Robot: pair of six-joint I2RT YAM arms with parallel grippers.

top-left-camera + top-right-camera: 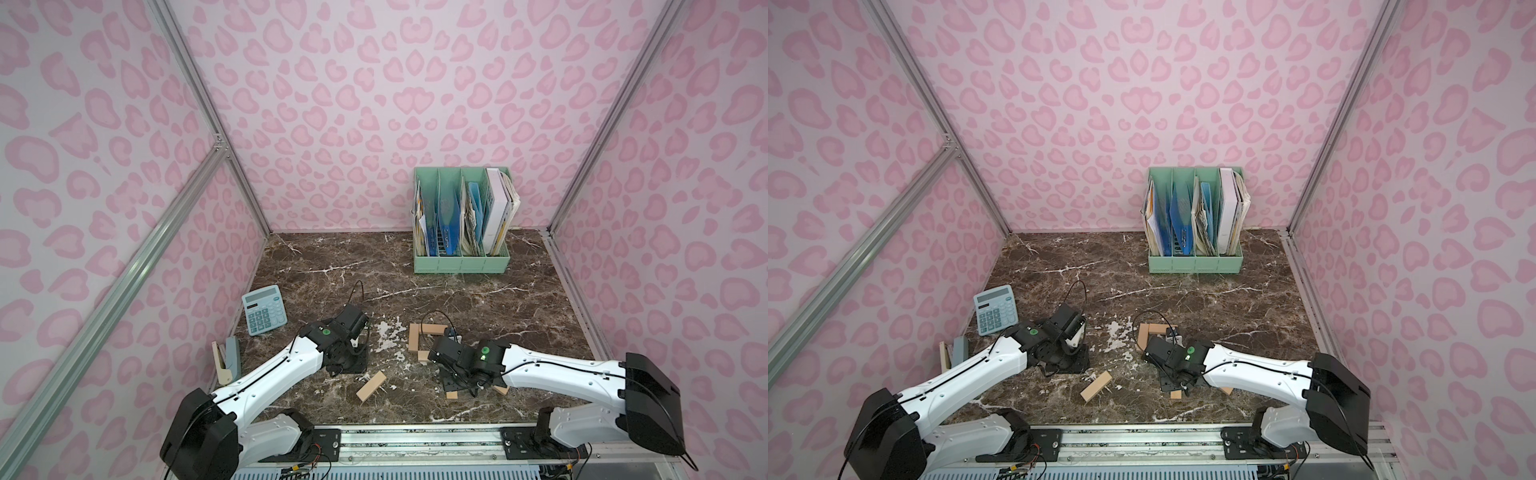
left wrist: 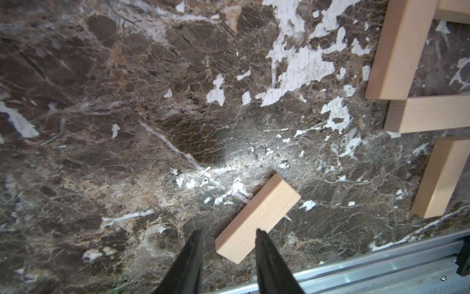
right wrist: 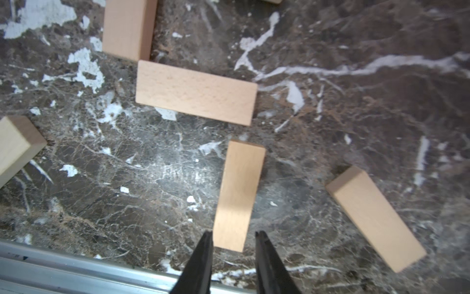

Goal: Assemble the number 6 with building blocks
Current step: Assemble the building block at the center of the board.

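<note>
Several pale building blocks lie on the marble. An upright one [image 1: 414, 338], a top bar [image 1: 432, 329] and a middle bar [image 3: 195, 93] form part of the number 6. My right gripper [image 3: 234, 233] hovers low with its jaws apart. The near end of a blurred block [image 3: 239, 196] lies between the fingertips, with a gap on one side. Another loose block [image 3: 373, 219] lies beside it. My left gripper [image 2: 229, 231] is open above a slanted loose block [image 2: 256, 219], also seen in both top views [image 1: 371, 386] [image 1: 1096, 385].
A blue calculator [image 1: 264, 309] and a beige-and-grey stapler [image 1: 227, 359] lie at the left wall. A green file rack [image 1: 461, 220] stands at the back right. The metal rail [image 1: 415, 440] runs along the table's front edge, close in front of both grippers.
</note>
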